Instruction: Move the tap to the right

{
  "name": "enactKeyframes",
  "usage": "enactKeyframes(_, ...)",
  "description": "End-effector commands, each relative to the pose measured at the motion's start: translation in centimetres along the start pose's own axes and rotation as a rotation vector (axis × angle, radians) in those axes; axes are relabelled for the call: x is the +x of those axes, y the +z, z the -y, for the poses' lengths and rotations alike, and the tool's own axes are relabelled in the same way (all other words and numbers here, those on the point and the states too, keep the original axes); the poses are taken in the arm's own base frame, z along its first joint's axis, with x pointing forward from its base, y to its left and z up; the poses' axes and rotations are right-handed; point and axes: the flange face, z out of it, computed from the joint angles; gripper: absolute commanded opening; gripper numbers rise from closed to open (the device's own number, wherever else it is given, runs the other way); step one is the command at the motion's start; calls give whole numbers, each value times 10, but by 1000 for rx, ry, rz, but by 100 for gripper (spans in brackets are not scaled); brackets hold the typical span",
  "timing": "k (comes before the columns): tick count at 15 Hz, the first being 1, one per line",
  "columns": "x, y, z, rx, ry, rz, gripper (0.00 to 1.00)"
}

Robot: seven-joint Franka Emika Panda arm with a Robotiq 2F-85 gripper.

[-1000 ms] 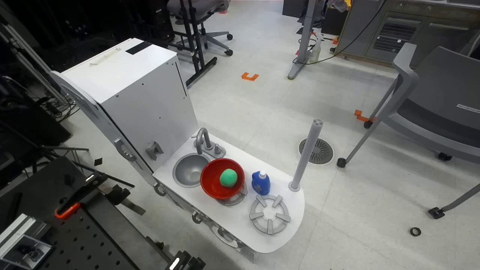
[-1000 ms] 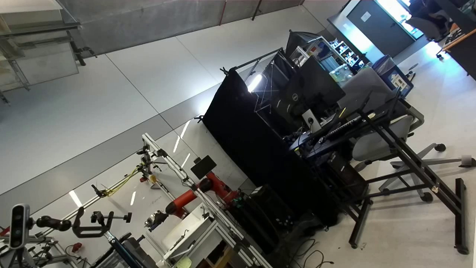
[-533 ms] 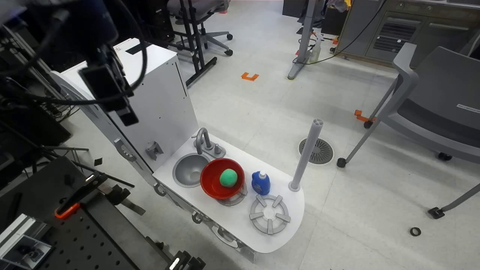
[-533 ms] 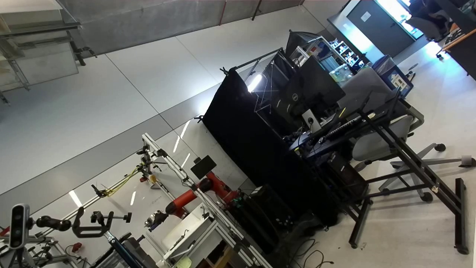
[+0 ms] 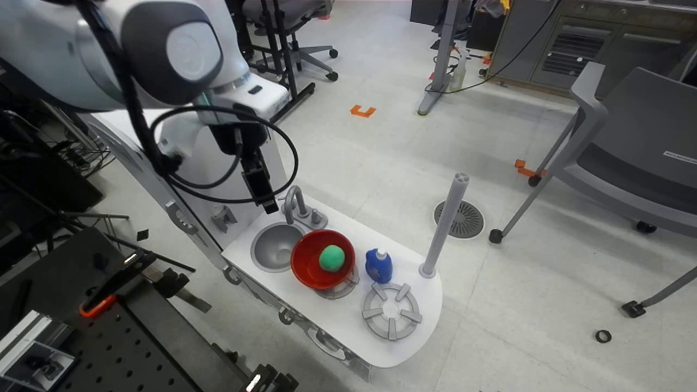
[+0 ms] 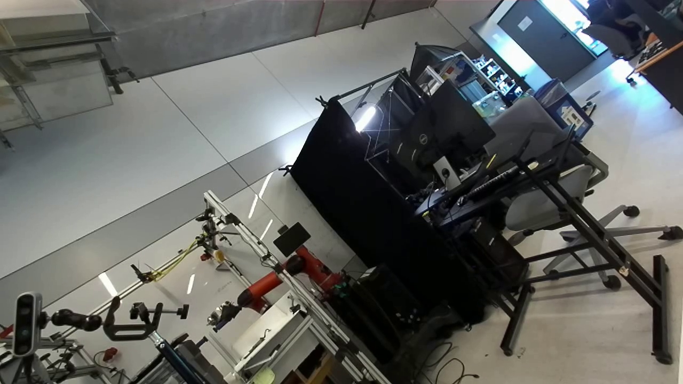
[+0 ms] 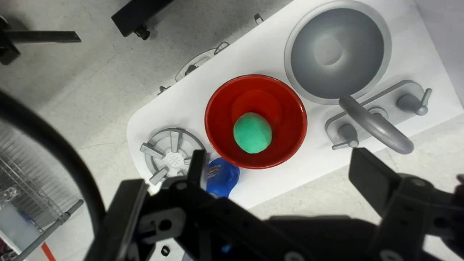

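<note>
The tap (image 5: 289, 209) is silvery-grey with a curved spout and two small handles on a flat base. It stands on the white toy kitchen counter behind the sink, with its spout end over the sink's rim. It also shows at the right in the wrist view (image 7: 378, 127). My gripper (image 5: 267, 201) hangs above the counter, just left of the tap in an exterior view. In the wrist view my gripper (image 7: 277, 170) is open, its black fingers wide apart with nothing held. The right finger appears just below the tap's near handle, apparently above it.
A round grey sink (image 5: 272, 247) and a red bowl (image 5: 305, 253) holding a green ball (image 5: 331, 258) sit beside the tap. A blue bottle (image 5: 379, 267), a grey burner (image 5: 373, 314) and a tall grey post (image 5: 444, 228) stand farther right. A white cabinet (image 5: 234, 147) rises left.
My arm has come into an exterior view from the upper left and moved right and down to beside the tap. The tap, bowl, ball and bottle have not moved.
</note>
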Motion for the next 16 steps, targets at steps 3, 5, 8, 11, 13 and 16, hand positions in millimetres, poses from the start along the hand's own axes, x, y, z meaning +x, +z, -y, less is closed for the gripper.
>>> enactKeyframes(3, 12, 76, 54, -6, -164, -11, 100)
enactKeyframes(5, 9, 95, 65, -14, -232, -9, 100)
enactKeyframes(8, 10, 120, 76, -31, -299, -15, 100)
enactKeyframes(11, 12, 142, 85, -47, -354, -40, 100)
enactKeyframes(13, 11, 154, 91, -56, -383, -47, 100)
enactKeyframes(16, -1, 170, 101, -59, -448, -48, 100)
